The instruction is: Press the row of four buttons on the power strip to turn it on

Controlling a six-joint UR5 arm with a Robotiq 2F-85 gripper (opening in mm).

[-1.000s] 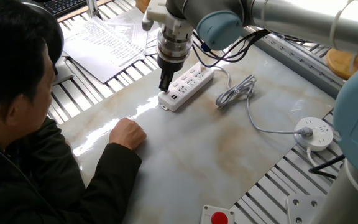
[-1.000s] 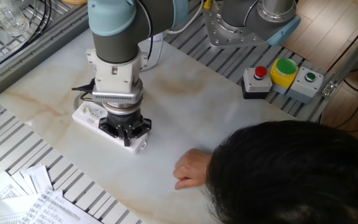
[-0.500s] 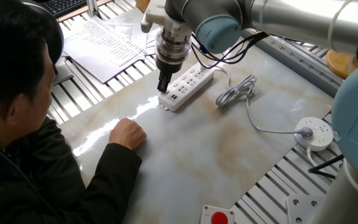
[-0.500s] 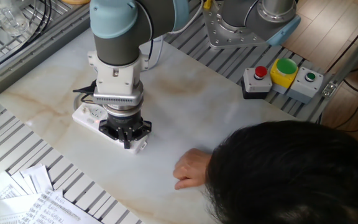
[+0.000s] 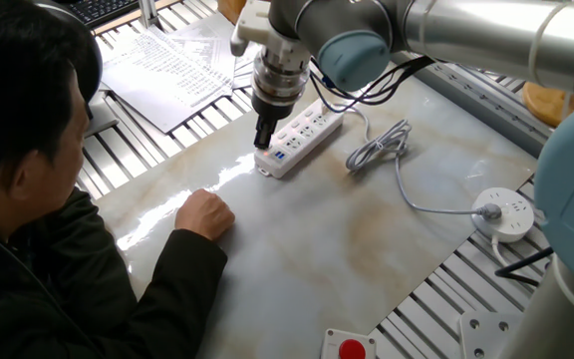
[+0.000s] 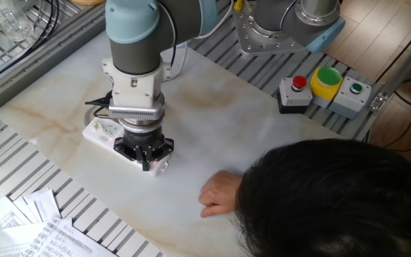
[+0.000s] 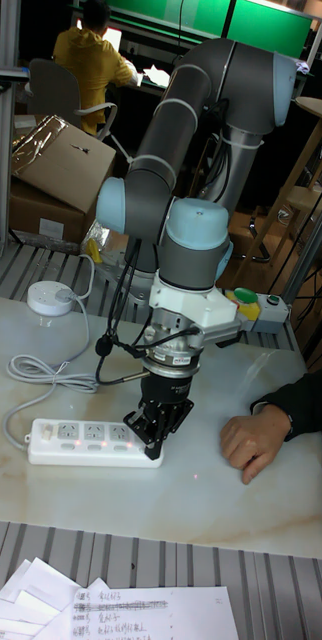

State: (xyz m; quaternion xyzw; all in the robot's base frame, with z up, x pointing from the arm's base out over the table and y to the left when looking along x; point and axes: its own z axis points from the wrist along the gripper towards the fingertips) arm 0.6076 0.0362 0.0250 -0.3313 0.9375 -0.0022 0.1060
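Observation:
The white power strip (image 5: pixel 307 128) (image 6: pixel 100 131) lies at the far side of the marble table, seen again under the arm and lengthwise in the tall view (image 7: pixel 76 441). My gripper (image 5: pixel 264 141) points straight down with its dark fingers together, tips resting on the strip's end by the USB ports (image 5: pixel 279 157), which glow blue. The tall view shows the tips (image 7: pixel 149 440) on the strip's right end, beside a small red glow. The gripper (image 6: pixel 147 165) hides that end in the other fixed view. The row of four buttons is too small to make out.
A person sits close, with a fist (image 5: pixel 205 213) on the table just in front of the strip, also shown near the gripper (image 7: pixel 251 441). The coiled cable (image 5: pixel 379 148) runs to a round socket puck (image 5: pixel 507 214). Papers (image 5: pixel 167 65) lie beyond; a button box (image 6: pixel 323 87) stands at the edge.
The USB end of the strip has lit up blue, with a reddish glow by the fingertips. The gripper has shifted only slightly over that end. The person's hand has stayed put.

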